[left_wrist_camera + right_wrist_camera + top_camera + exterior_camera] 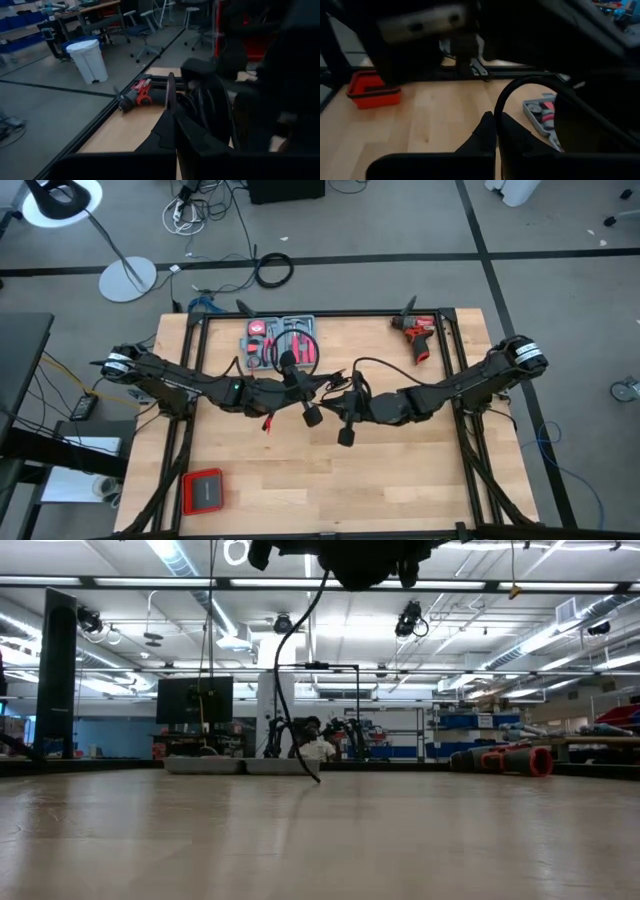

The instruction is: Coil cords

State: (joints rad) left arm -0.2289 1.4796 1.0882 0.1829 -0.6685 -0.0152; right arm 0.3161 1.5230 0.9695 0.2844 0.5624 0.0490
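The thin black cable (pixel 366 364) runs in loops between my two grippers above the middle of the table. In the low view it hangs down (pixel 287 670) and its low end meets the tabletop (pixel 316 779). My left gripper (pixel 327 383) comes from the table's left and is shut, with dark cable loops (pixel 210 107) right beside its fingers. My right gripper (pixel 346 390) comes from the right and is shut on the cable. The two grippers stand close together. I cannot make out the plug block. My left gripper is shut with the cable's loops (pixel 199 102) close against its fingers (pixel 172 120). The place of contact is hidden by the fingers themselves, so which part it has I cannot tell. My right gripper pinches the cable between its two fingers (pixel 492 125). The cable leaves the fingertips (pixel 497 107) and arcs up and away in a curve (pixel 540 79), clear of the table.
A grey tool case (pixel 279 344) with red tools lies open at the far middle. A red drill (pixel 418 336) lies at the far right. A red box (pixel 203 490) stands near the front left. The table's near half is bare wood (pixel 380 480).
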